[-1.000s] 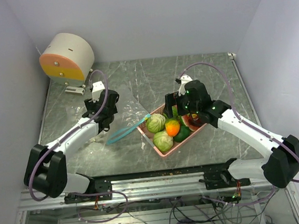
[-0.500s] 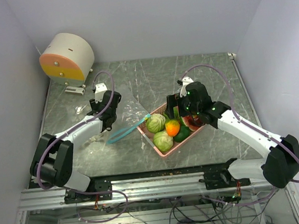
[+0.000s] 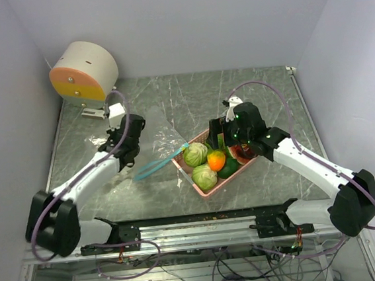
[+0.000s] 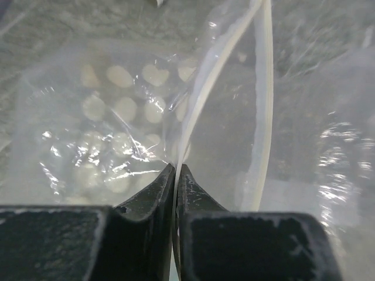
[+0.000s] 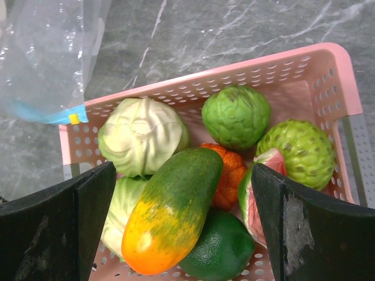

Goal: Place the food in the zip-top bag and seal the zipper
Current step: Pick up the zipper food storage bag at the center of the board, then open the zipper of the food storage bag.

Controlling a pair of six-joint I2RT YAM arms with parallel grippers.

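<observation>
Food [image 3: 211, 165] lies heaped in the pink tray [image 3: 221, 184], which sits right of centre on the grey marbled table [image 3: 170, 95]; every piece we can see is in that tray. From the right wrist we count two pale cabbages [image 5: 140, 136] at the tray's left and a long green piece turning orange at one end [image 5: 176, 211] lying on top beside them. An orange fruit [image 5: 232, 170] sits behind it, with two bumpy green balls [image 5: 236, 116] along the far side. A red-faced wedge [image 5: 256, 187] and a dark green ball [image 5: 218, 249] lie toward the near edge. The right gripper [image 5: 181, 175] hangs over this heap with its fingers [image 5: 58, 225] spread wide and empty. The zip-top bag [image 3: 162, 135] lies crumpled on the table just left of the tray, its mouth turned toward the tray. Its teal zipper [image 3: 151, 168] curves in a narrow loop from the tray's left corner toward the near left. The left gripper [image 4: 176, 171] is clamped on the bag. In its wrist view we see both dark fingertips [image 4: 152, 196] pressed together with a fold of clear film caught between them, just beside the pale strip of the mouth. At the back-left corner a round white and orange device [image 3: 82, 72] stands well apart from the rest.
</observation>
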